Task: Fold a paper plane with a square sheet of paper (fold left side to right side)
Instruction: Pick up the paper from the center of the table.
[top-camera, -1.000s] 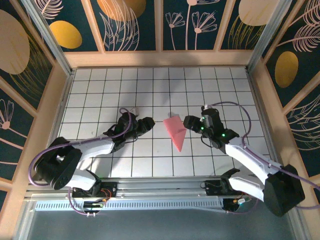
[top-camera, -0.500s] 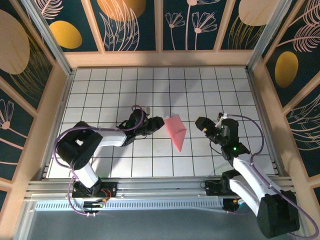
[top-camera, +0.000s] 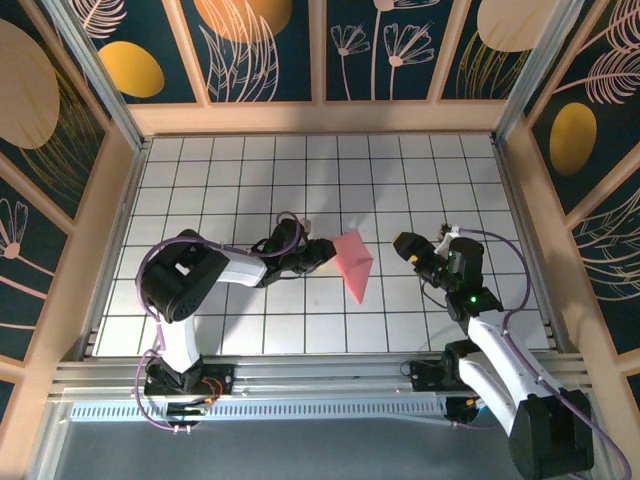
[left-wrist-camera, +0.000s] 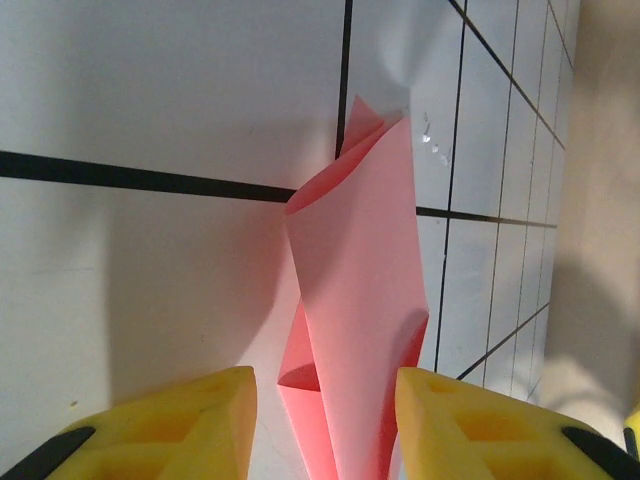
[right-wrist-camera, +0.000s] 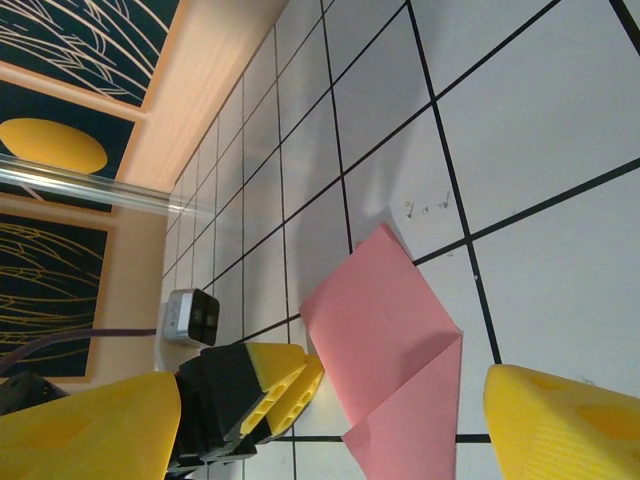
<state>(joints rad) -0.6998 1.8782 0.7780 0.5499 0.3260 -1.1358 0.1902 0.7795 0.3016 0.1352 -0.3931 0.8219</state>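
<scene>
Rail: the metal rail (top-camera: 300, 385) carrying both my arm bases runs along the near edge of the table.
My left arm: it stretches rightward, low over the tiles, with a purple cable (top-camera: 288, 222) looped above the wrist.
My left gripper (top-camera: 318, 255): it sits at the left edge of the pink sheet of paper (top-camera: 352, 262). The jaws stand part way apart, pinching nothing.
My left fingers (left-wrist-camera: 170, 430): in the left wrist view, the two yellow pads sit either side of the paper's near end. The right-hand pad is just beside the paper's edge, and I cannot tell if it touches. The left-hand pad is clear of the paper.
Pink sheet of paper (left-wrist-camera: 355, 320): it lies near the middle of the table, between my two grippers, folded to a tapered shape. Its point faces my bases and its broad end faces away. Its layers lift and gape a little off the tiles.
My right gripper (top-camera: 408, 247): it is to the right of the paper and apart from it, facing it. The fingers are spread wide with nothing between them.
My right fingers (right-wrist-camera: 565, 420): the yellow tips frame the paper (right-wrist-camera: 390, 350) in the right wrist view, with my left gripper (right-wrist-camera: 262, 385) at the paper's other side.
Table (top-camera: 220, 170): white tiles with black grid lines.
Walls: the dark panels (top-camera: 270, 45) carry gold ovals and pale line-drawn plants, set in a light wooden frame.
</scene>
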